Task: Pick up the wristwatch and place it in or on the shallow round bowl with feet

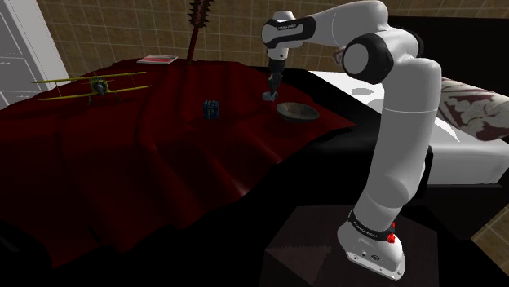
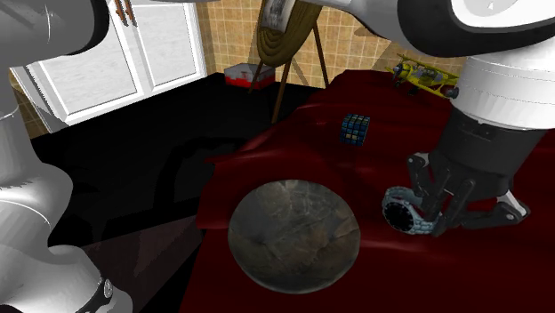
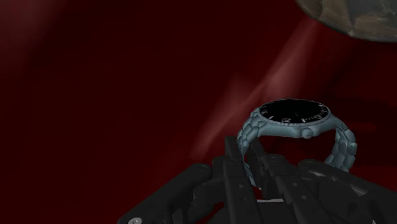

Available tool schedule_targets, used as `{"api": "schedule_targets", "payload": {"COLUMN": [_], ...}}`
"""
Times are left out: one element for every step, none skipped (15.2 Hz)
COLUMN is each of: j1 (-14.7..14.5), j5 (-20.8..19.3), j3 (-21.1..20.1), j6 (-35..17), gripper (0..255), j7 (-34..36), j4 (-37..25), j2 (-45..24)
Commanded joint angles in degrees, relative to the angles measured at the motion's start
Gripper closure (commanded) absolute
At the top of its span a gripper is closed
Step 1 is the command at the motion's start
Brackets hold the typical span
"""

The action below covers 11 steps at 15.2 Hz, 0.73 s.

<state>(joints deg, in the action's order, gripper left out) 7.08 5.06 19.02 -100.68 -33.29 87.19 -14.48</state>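
Wrist view: fingers (image 3: pixel 231 162) clamped on wristwatch (image 3: pixel 294 114) strap; dial just past tips, nr bowl (image 3: pixel 356 19).

The arm (image 1: pixel 400 122) is made of smooth, rounded white segments with dark grey joints (image 1: pixel 365 59). Its base (image 1: pixel 371 247) wears a black ring (image 1: pixel 365 223) and 1 small red button (image 1: pixel 392 238). Pale lettering (image 1: pixel 285 27) marks the black band near the wrist. The gripper (image 1: pixel 267 93) is all black, with 2 slim fingers (image 3: pixel 233 167).
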Motion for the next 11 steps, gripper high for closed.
{"api": "schedule_targets", "payload": {"j1": [0.09,0.14,0.19,0.25,0.31,0.38,0.45,0.53,0.62,0.72,0.82], "j5": [-0.01,0.01,0.03,0.05,0.08,0.12,0.17,0.22,0.28,0.35,0.43], "j3": [0.04,0.05,0.07,0.09,0.10,0.12,0.14,0.15,0.17,0.19,0.20], "j6": [1.72,2.52,3.32,4.13,4.95,5.78,6.62,7.46,8.32,9.19,10.08], "gripper": [255,255,255,255,255,255,255,255,255,255,255], "j7": [0.03,0.04,0.04,0.05,0.04,0.04,0.04,0.03,0.02,0.00,-0.01], "j4": [-1.77,-2.63,-3.51,-4.41,-5.34,-6.29,-7.28,-8.29,-9.33,-10.40,-11.50], "j2": [-0.07,-0.13,-0.21,-0.31,-0.42,-0.55,-0.70,-0.87,-1.06,-1.27,-1.50]}}
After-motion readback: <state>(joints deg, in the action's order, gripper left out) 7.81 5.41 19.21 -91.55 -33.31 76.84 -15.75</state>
